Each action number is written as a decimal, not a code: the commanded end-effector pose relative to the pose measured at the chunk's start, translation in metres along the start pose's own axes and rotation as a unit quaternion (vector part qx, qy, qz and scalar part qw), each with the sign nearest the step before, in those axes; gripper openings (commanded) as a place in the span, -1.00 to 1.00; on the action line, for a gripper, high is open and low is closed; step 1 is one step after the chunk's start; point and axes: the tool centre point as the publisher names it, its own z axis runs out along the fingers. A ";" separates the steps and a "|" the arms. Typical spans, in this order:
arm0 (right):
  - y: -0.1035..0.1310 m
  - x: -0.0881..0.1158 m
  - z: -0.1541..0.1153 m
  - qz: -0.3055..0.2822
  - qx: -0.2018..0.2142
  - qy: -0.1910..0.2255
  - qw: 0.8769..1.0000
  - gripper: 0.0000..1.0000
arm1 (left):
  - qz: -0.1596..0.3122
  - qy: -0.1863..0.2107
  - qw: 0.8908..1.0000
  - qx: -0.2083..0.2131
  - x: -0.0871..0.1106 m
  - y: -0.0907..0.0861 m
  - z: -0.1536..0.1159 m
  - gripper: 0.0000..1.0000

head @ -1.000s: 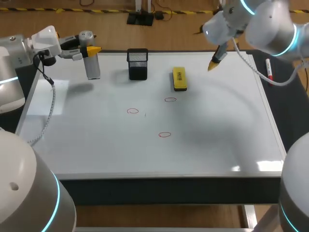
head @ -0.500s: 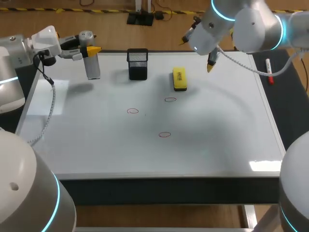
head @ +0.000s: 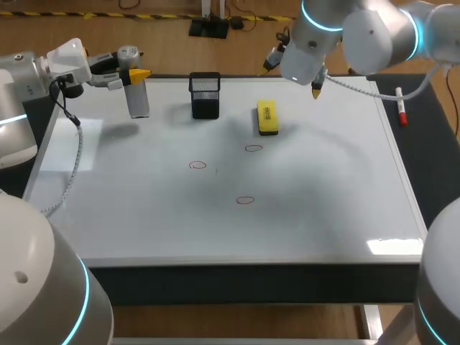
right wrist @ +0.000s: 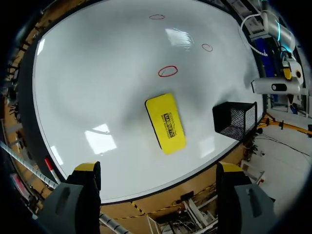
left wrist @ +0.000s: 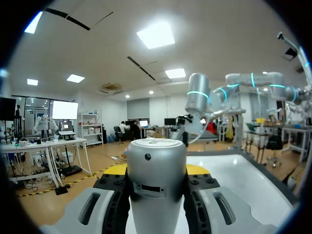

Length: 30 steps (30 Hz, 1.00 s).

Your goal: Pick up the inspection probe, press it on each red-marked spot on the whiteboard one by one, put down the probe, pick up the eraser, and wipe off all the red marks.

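Three red marks [head: 198, 165] lay on the whiteboard [head: 323, 215], so the left end effector [head: 136, 74], pinching the probe [head: 138, 99] upright near its far-left corner, needed to descend squarely onto each, while the right end effector [right wrist: 158, 170] hung spread above the eraser [right wrist: 165, 123].

Inspection probe [head: 138, 98]: silver cylinder, upright, clamped between the jaws of the left gripper [head: 136, 75] over the far-left corner of the whiteboard [head: 323, 194].

Eraser [head: 267, 117]: yellow block, flat on the board near its far edge.

Red marks, small open ovals, mid-board:
- one just in front of the eraser [head: 253, 149]
- one to its left [head: 198, 165]
- one nearer the front [head: 245, 200]
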 end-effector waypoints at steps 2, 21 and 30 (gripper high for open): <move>0.004 -0.006 0.016 -0.040 -0.050 0.025 0.998 1.00 | 0.001 0.000 1.000 0.001 0.000 -0.001 0.000 -1.00; 0.036 -0.010 0.068 -0.157 -0.118 0.089 0.977 1.00 | 0.001 0.000 1.000 0.001 0.000 -0.001 0.000 -1.00; 0.045 -0.011 0.074 -0.171 -0.112 0.083 0.975 1.00 | 0.001 0.000 1.000 0.001 0.000 -0.001 0.000 -1.00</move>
